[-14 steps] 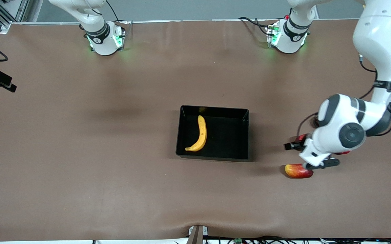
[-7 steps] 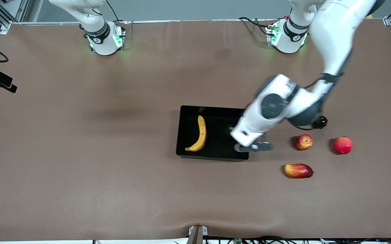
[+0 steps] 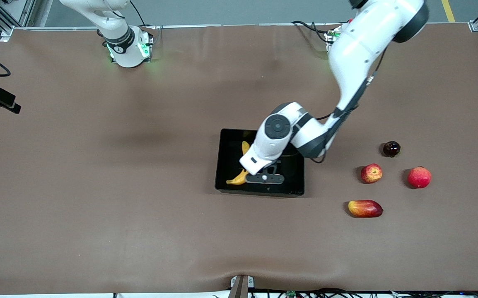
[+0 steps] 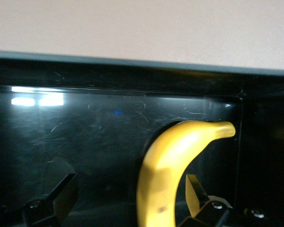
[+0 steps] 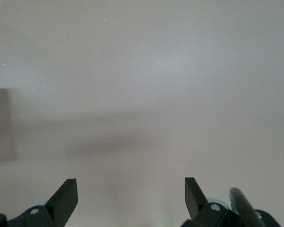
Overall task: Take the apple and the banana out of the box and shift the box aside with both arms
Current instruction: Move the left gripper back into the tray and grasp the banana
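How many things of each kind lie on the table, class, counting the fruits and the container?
Banana: 1, in the tray
Apple, red streaked yellow: 1
Solid red round fruit: 1
Mango: 1
Small dark round fruit: 1
Black tray: 1
Total: 6

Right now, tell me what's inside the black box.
The box holds the banana, lying on its floor. The open left gripper hangs over it, and the arm covers the banana's middle in the front view. No other fruit shows inside.
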Tool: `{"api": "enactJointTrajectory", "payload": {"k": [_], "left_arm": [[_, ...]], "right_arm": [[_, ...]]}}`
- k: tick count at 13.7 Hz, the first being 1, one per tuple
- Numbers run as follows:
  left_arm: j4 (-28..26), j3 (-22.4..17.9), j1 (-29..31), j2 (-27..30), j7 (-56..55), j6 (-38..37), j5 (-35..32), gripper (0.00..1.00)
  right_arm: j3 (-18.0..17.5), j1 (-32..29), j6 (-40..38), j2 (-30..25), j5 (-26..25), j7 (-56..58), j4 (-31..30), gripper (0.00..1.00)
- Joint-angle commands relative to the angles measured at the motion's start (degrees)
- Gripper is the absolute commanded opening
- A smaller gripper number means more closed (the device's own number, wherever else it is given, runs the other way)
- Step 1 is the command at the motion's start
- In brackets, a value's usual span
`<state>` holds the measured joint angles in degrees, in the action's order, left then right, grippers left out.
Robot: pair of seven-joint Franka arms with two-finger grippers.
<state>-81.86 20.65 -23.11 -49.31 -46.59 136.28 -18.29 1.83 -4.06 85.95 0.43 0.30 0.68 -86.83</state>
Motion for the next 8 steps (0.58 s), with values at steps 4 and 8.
{"api": "enactJointTrajectory", "payload": {"k": [4,8], "left_arm": [[4.34,-2.28,-4.13,-5.44,-1.92,4.60,-1.04,1.00],[4.17,-2.98,-5.98,-7.37,-4.02,6.46,-1.13,0.78]], "right_arm": [[-0.86,-1.30,-0.08,0.45,-0.22,0.73,0.96,1.00],[-0.86,-1.30,0.62,1.24,-0.57,0.73,2.27,1.00]]}}
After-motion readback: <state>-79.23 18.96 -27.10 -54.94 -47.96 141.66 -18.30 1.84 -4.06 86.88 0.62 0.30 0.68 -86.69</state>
